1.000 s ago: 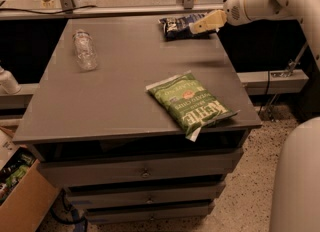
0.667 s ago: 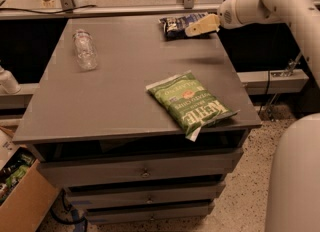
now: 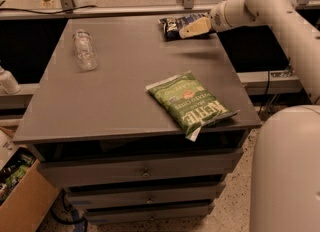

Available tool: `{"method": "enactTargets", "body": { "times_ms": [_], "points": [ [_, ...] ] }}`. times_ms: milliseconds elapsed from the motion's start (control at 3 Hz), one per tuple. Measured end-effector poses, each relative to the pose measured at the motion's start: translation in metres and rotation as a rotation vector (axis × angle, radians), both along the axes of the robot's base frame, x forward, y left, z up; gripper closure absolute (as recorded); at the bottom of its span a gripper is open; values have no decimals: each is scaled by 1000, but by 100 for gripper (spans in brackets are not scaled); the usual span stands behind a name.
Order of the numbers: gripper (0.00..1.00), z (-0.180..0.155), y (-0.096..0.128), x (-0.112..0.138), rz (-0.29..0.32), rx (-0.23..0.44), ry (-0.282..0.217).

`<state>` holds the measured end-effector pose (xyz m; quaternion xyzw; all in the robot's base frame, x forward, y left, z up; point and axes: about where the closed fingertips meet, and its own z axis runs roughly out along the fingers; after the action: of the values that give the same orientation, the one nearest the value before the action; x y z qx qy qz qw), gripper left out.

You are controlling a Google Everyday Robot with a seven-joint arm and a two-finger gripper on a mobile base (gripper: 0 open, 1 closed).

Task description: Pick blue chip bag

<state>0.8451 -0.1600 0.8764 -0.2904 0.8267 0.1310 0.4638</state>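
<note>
Blue chip bag (image 3: 172, 26) pickup: green chip bag (image 3: 192, 103) lies near the tabletop's (image 3: 125, 91) front edge, bottle (image 3: 85, 50) farther left. Target lies at the far edge, claw (image 3: 192, 27) touching it; closure cannot be told. A shallow pinch may let crinkly film slip.

I see the gripper (image 3: 194, 27) at the table's (image 3: 125, 91) far right corner, covering the right part of the blue chip bag (image 3: 172, 24); I cannot read the bag's lettering. The arm (image 3: 280, 11) is cut off by the right edge. At lower left, a cardboard box (image 3: 22, 201) is cropped by two edges, and I cannot name its contents.
</note>
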Motion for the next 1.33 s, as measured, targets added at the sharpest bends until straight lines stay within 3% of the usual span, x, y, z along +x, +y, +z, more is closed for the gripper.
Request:
{"method": "enactTargets", "body": {
  "times_ms": [333,1333],
  "points": [
    [0,-14,-8,10,-44,2,26],
    [65,-34,-22,9,-94,8,66]
  ]
}}
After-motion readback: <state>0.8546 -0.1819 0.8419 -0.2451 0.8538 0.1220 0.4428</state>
